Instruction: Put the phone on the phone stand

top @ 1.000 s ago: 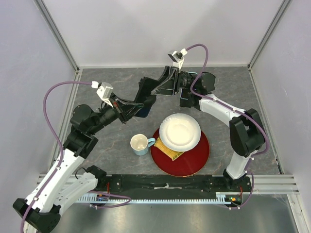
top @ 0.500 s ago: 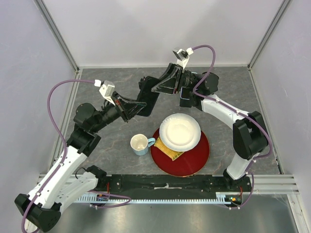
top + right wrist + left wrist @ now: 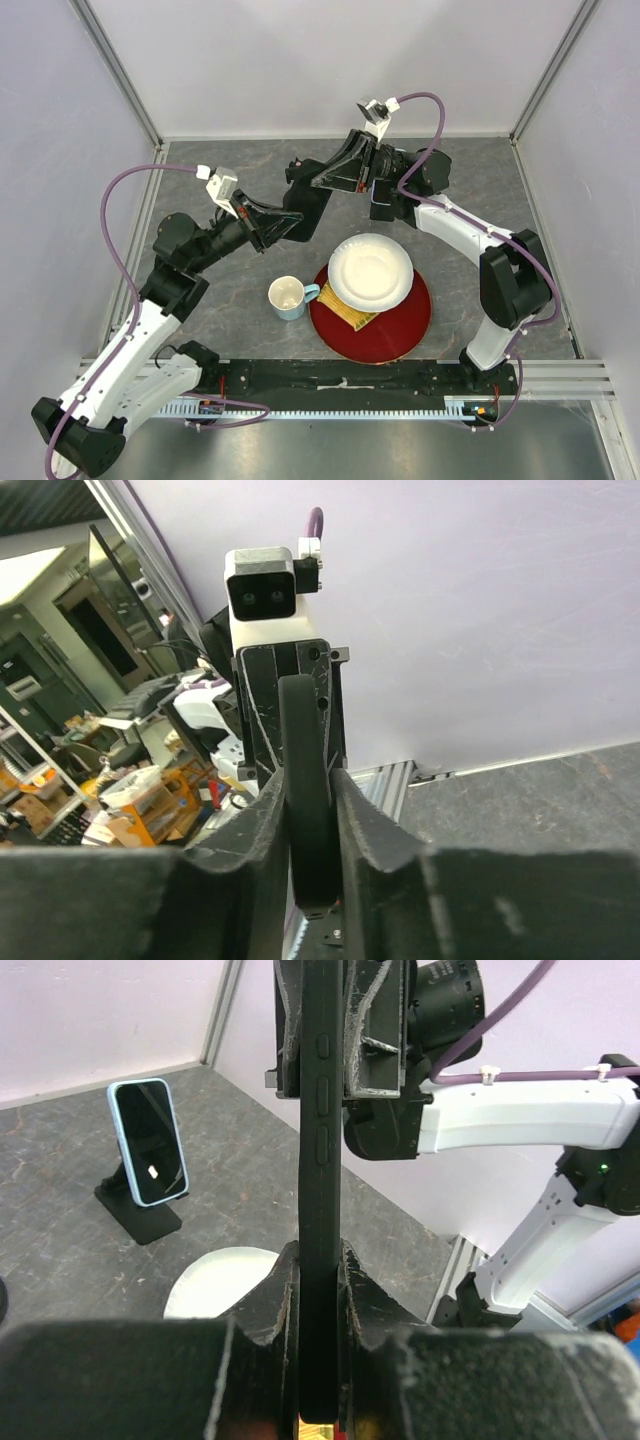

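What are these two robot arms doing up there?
They hold one dark phone between them, above the table: the left gripper clamps one end, the right gripper the other, as in a hand-over. On the table a black stand holds a blue-edged phone. A cup, a white plate and a red tray sit nearby.

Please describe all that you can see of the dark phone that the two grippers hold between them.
The phone is black and slim, and both wrist views show it edge-on. Three side buttons sit along one edge. Its surface looks matte, perhaps a case. It is held in the air, with the left gripper clamped on one end and the right gripper on the other. Nothing else touches it.
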{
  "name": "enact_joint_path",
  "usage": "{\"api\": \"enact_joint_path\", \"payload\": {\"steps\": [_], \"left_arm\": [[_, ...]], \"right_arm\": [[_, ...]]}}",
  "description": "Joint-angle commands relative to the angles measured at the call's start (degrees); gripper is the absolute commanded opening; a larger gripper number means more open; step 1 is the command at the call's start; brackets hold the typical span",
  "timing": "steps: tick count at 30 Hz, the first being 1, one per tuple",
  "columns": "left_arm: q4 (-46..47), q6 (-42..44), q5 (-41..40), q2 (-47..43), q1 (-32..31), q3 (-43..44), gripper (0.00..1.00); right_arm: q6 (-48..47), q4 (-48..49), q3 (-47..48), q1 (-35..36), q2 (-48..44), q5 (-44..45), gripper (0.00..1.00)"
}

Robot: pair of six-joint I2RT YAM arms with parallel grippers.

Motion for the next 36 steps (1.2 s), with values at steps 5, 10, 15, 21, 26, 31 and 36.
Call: {"api": "enact_joint_path", "payload": {"steps": [5,10,15,21,26,31,36], "left_arm": [[6.4,-2.9,1.2,0.7,0.2,0.8,0.02],[-1.2,-2.9,-4.8,2.4,0.2,4.6,0.33],[-9.2,-2.6,-16.9,2.1,0.2,6.5,0.68],[-15.8,-2.5,-36.0,3.3,0.2,6.5,0.62],[-9.1,1.5,-41.0,7.5,0.2,2.2,0.55],[4.7,8.5,-41.9,18.1,0.2,0.0,0.51],[9.7,13.8,-38.1,28.2,0.2,3.5,0.38]], "right_arm": [[1.6,11.5,0.3,-0.3,-1.5,0.2,0.0],[-4.2,6.7,-2.7,-0.7,-3.9,3.1,0.0],[-25.5,-15.9,-5.2,-1.2,-10.3,10.5,0.0],[-44.2,-43.0,-5.7,-4.0,-16.0,25.1,0.0],[-51.0,-51.2,-7.2,-7.9,-20.4,29.7,0.0],[-56.6,-54.1,-7.7,-9.2,-22.0,31.0,0.0],[-59.4,-55.5,-7.9,-9.6,-21.5,31.3,0.0]]}}
